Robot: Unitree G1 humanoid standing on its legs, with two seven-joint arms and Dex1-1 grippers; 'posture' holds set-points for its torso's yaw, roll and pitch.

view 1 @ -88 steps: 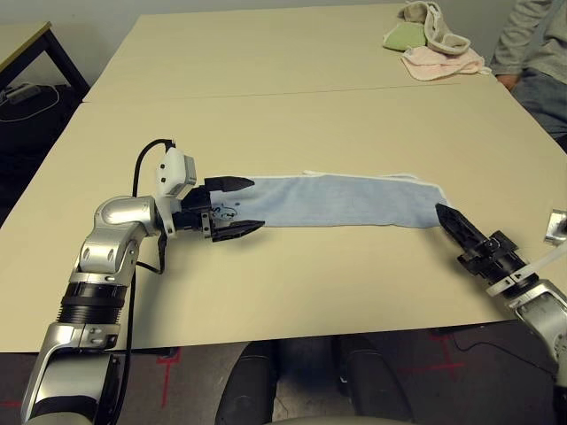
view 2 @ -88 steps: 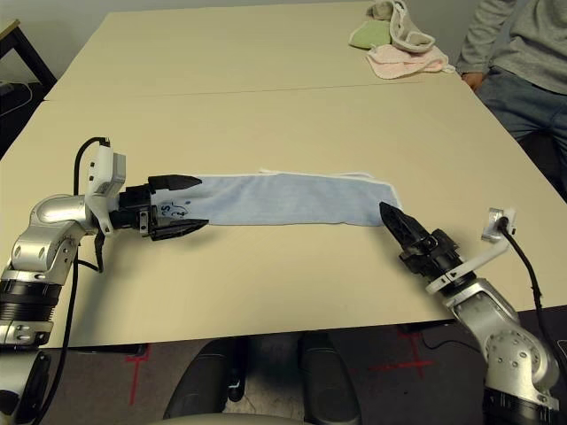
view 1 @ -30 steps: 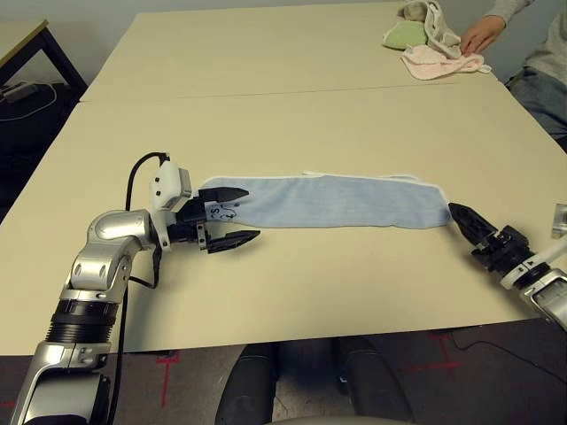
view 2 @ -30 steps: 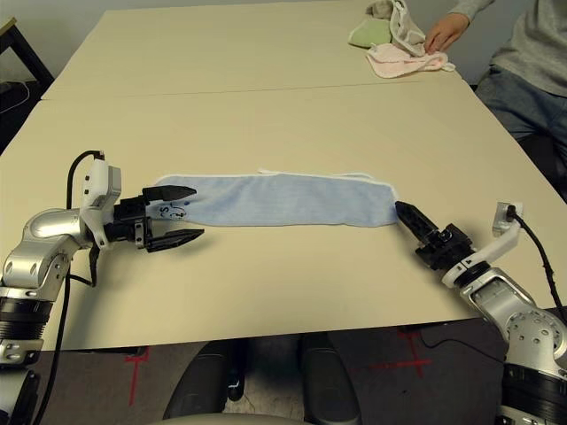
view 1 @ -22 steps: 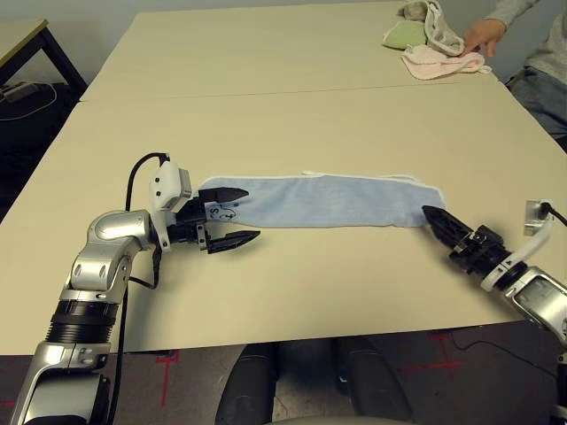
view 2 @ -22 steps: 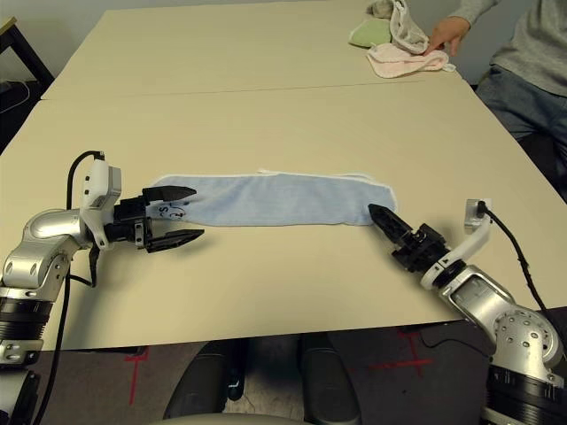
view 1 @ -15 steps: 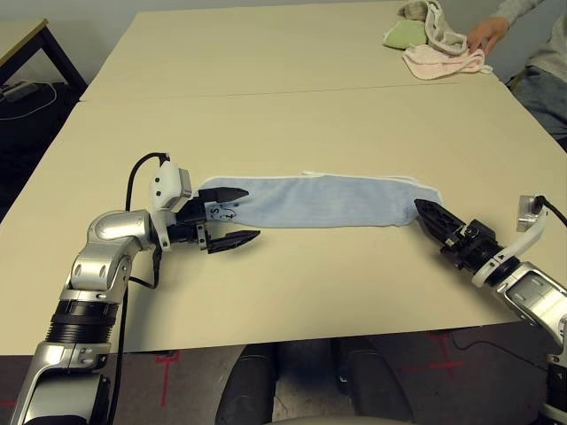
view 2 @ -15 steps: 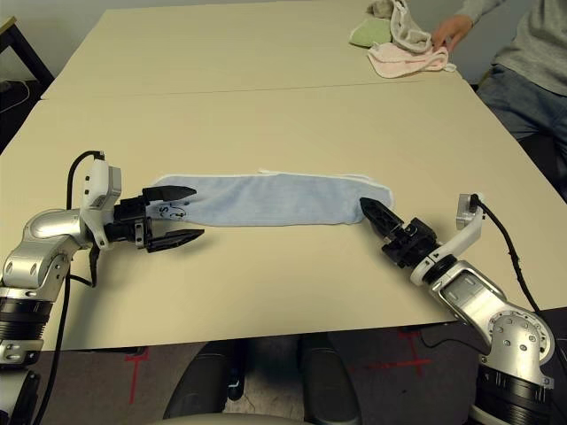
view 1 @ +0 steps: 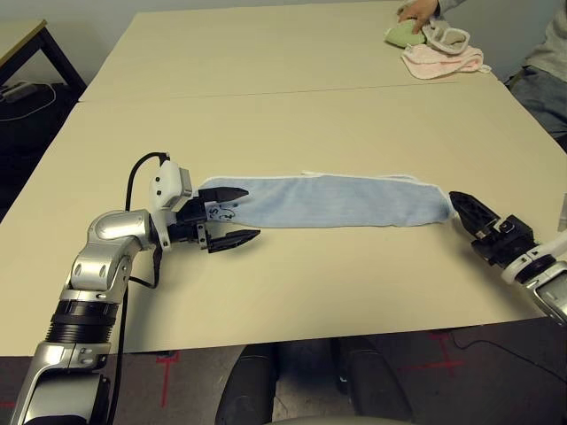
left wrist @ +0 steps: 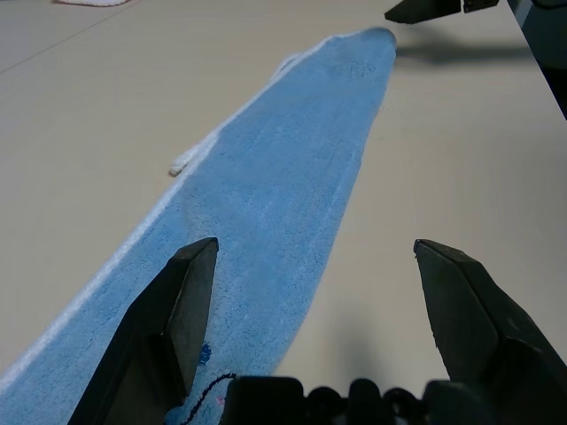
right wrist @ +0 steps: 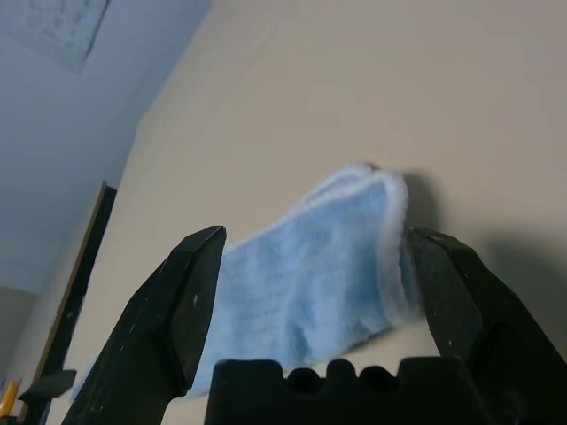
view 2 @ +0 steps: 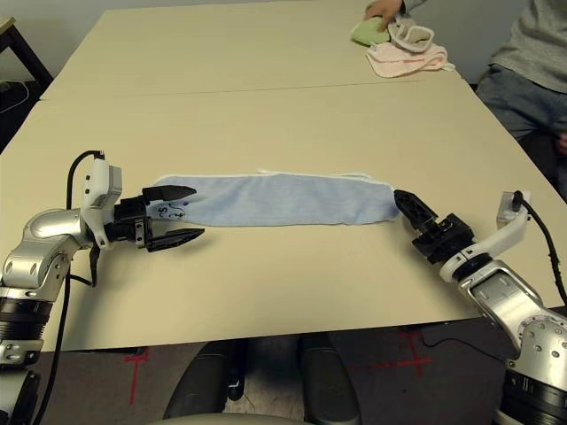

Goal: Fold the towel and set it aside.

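Note:
The light-blue towel [view 1: 337,200] lies flat as a long folded strip with white edging across the near table. My left gripper [view 1: 232,215] is open at its left end. One finger rests over the printed corner and the other over bare table in front of the strip. My right gripper [view 1: 462,204] is open at the towel's right end. In the right wrist view that folded end [right wrist: 301,274] lies just ahead, between the spread fingers [right wrist: 199,283]. The left wrist view looks along the strip [left wrist: 283,177] to the right gripper's tip [left wrist: 434,9].
A pink cloth [view 1: 443,60], a green cloth [view 1: 403,37] and a beige cloth [view 1: 446,35] lie at the far right corner. A person's hand [view 1: 416,11] rests on the green one, and the person sits at the right edge [view 2: 532,53]. A seam [view 1: 266,92] joins two tables.
My right gripper pushed left to the towel's end, then drew back right to where it was. The person's hand moved from the pink cloth to the green one. My left arm stayed still.

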